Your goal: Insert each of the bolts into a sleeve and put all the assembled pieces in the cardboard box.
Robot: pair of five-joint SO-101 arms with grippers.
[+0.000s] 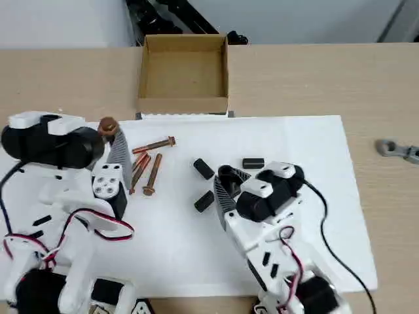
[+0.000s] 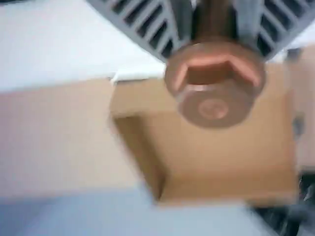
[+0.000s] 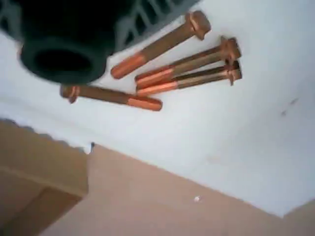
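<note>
Four loose bolts (image 3: 187, 63) | three loose sleeves (image 1: 203, 169) | one box (image 1: 183, 103) | your left gripper (image 2: 214, 24) clamps fifth bolt (image 2: 214, 86) | right gripper (image 1: 226, 182) clamps fourth sleeve (image 3: 61, 61)

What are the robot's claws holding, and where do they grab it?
Left gripper holds a copper bolt by its shank, head sticking out. Right gripper holds a black sleeve by its sides.
</note>
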